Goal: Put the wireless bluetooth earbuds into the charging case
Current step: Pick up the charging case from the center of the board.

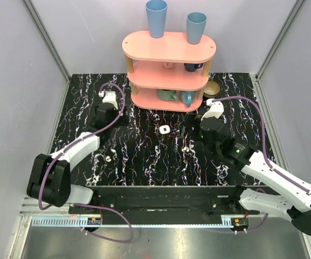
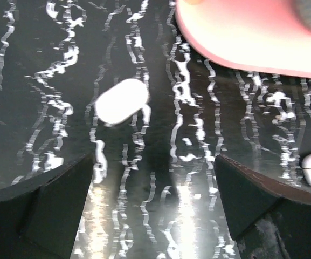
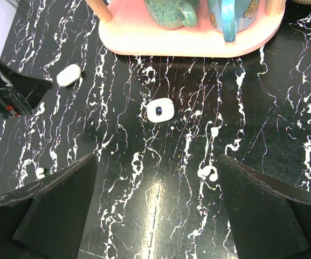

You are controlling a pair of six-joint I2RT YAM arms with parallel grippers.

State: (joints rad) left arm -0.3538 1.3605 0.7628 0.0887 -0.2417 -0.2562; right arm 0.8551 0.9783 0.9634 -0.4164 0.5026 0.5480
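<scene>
Left and right jaws were wide open and empty; case (image 1: 165, 129) sat on the counter (image 1: 144, 167) before the shelf (image 1: 168, 46), earbud (image 1: 186, 148) near it, so it looked like pickup stage, with a fine pinch on that earbud needed next.

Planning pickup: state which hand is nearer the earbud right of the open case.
Right. The right hand is close beside the earbud; the left hand is far left, past the open case.
</scene>
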